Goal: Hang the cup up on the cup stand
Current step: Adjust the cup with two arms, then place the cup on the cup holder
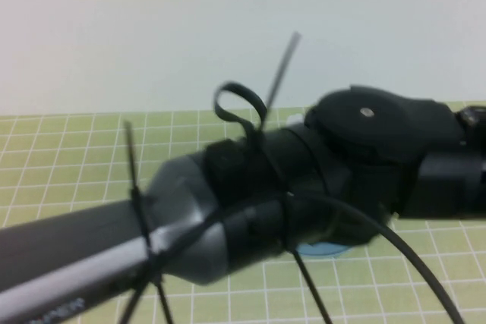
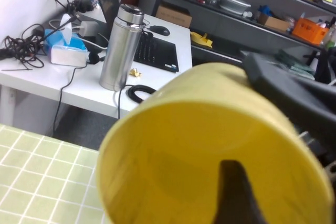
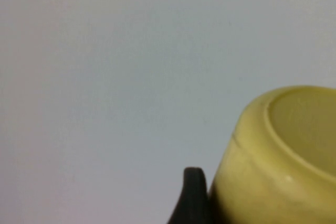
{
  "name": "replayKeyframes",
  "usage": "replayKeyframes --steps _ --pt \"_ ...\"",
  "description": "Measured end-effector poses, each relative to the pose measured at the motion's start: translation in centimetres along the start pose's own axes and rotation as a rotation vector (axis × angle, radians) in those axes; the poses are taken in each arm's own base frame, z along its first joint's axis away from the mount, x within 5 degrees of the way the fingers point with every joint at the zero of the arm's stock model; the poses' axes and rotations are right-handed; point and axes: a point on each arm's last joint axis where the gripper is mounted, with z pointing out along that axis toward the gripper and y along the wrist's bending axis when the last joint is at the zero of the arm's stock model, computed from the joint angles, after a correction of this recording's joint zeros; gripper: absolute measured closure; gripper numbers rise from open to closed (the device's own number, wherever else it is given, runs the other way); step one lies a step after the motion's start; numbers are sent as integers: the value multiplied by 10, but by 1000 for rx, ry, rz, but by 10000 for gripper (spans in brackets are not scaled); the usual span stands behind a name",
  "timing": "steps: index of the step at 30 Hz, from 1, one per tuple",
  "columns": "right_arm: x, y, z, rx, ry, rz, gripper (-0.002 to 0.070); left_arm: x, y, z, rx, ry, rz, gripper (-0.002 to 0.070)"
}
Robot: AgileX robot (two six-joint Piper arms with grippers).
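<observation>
The pale-yellow cup (image 2: 210, 145) is held up in the air and fills the left wrist view, its open mouth towards that camera. My left gripper (image 2: 283, 192) is open at its rim, with one dark finger (image 2: 233, 192) inside the cup. The cup's base shows in the right wrist view (image 3: 283, 171). My right gripper (image 3: 262, 203) is nearly fully open against the cup, with one dark finger (image 3: 193, 198) against its outer wall. In the high view both arms hide the cup. Only a sliver of the cup stand's blue base (image 1: 323, 249) shows under them; its pegs are hidden.
My left arm (image 1: 114, 256) and right arm (image 1: 380, 142) meet close to the high camera over the green gridded mat (image 1: 61, 157). Beyond the mat a white desk (image 2: 79, 90) bears a steel flask (image 2: 119, 45), cables and a keyboard.
</observation>
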Motion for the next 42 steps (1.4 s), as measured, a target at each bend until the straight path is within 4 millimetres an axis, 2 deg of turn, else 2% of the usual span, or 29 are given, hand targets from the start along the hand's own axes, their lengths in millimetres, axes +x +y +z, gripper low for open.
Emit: replayKeyframes --steps 5,10,16,19,21,23,28,32,37,42 --pt "-2 0 0 -2 -18 -39 94 -3 5 -12 12 66 5 240" --pt "-2 0 0 0 -27 -78 94 -1 20 -22 4 134 14 249" --pt "-3 0 0 1 -29 -146 94 -13 40 -47 -11 155 -9 313" --pt "-3 0 0 1 -29 -184 94 -20 51 -65 -41 178 -30 405" --pt "-2 0 0 1 -27 -213 94 -24 59 -78 -92 203 -43 521" --pt "-1 0 0 1 -13 -267 94 -31 64 -91 -147 207 -36 675" --pt "4 -5 6 23 53 -403 94 -53 68 -123 -286 167 17 675" --pt "9 -10 15 25 111 -472 94 -66 63 -150 -428 191 86 675" --pt "18 -20 30 11 206 -538 94 -71 57 -181 -660 276 155 675" --pt "28 -26 54 5 347 -651 94 -66 45 -209 -819 302 191 675"
